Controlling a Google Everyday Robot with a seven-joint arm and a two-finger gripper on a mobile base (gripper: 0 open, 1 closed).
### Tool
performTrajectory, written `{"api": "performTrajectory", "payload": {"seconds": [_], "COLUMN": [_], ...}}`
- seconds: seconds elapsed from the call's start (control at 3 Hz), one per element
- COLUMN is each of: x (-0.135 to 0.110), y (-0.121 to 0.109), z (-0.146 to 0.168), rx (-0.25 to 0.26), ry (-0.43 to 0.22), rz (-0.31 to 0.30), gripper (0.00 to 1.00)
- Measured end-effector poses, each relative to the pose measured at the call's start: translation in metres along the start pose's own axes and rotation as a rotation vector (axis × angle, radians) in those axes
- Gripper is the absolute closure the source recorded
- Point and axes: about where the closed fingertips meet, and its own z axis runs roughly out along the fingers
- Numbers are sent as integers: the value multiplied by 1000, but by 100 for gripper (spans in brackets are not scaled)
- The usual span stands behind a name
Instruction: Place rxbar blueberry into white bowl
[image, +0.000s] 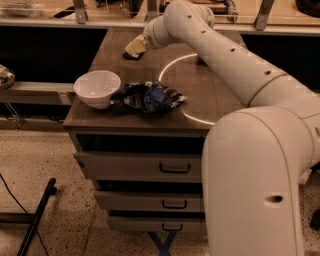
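The white bowl (97, 88) sits at the front left corner of the brown cabinet top (200, 95). The rxbar blueberry (131, 55) is a small dark bar lying at the far side of the top, mostly hidden under my gripper. My gripper (135, 47) reaches in from the right on the long white arm and sits right over the bar, still clear of it. The bowl holds nothing that I can see.
A crumpled blue-and-white chip bag (148, 96) lies just right of the bowl. A bright ring of light marks the top to the right. The arm hides the far right of the top. Drawers (172, 168) are below, and a light wooden counter runs behind.
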Motion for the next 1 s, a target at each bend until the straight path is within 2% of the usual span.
{"api": "performTrajectory", "payload": {"seconds": [0.33,1.0], "x": [13,29], "y": [-6,-8], "z": [27,55], "rx": [19,22], "ry": [-9,-23], "rz": [16,99], "gripper": [0,0]}}
